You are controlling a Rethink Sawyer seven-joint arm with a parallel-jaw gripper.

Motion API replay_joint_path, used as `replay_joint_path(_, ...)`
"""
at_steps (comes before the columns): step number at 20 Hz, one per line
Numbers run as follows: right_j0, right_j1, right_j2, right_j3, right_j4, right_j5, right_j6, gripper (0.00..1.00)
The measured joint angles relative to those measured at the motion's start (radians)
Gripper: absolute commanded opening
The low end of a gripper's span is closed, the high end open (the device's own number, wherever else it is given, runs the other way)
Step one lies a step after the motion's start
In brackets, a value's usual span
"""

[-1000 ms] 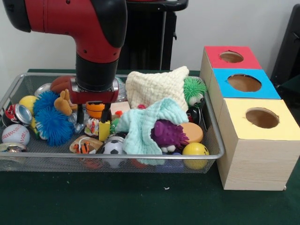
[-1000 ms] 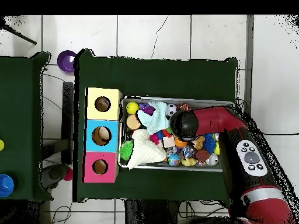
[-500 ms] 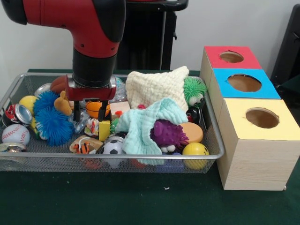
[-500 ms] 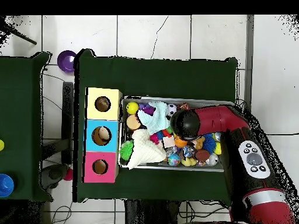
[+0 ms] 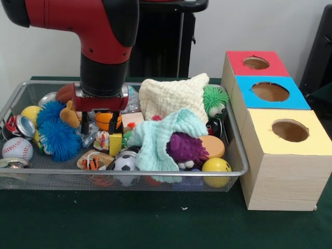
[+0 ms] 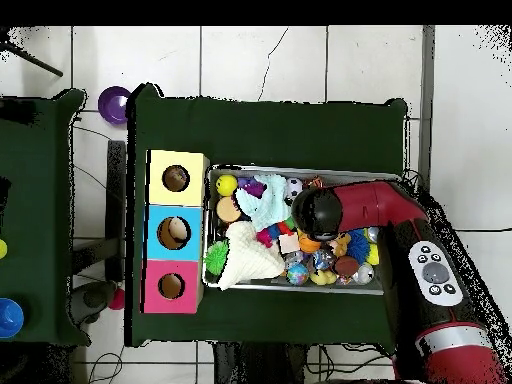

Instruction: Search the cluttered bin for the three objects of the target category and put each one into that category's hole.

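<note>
Wire-mesh metal bin (image 5: 236, 155), waffle-textured cloths (image 5: 171, 96), wood-grain boxes (image 5: 282, 181).
</note>
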Motion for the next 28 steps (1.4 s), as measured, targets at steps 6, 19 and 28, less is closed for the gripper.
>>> replay_joint_path(6, 0.0, 0.018, -0.001, -0.002, 0.0, 0.0, 0.0, 1.0)
replay_joint_path(19, 0.002, 0.042, -0.004, -0.013, 0.001, 0.0, 0.0, 1.0)
replay_joint_path(28, 0.002, 0.042, -0.005, -0.013, 0.001, 0.0, 0.0, 1.0)
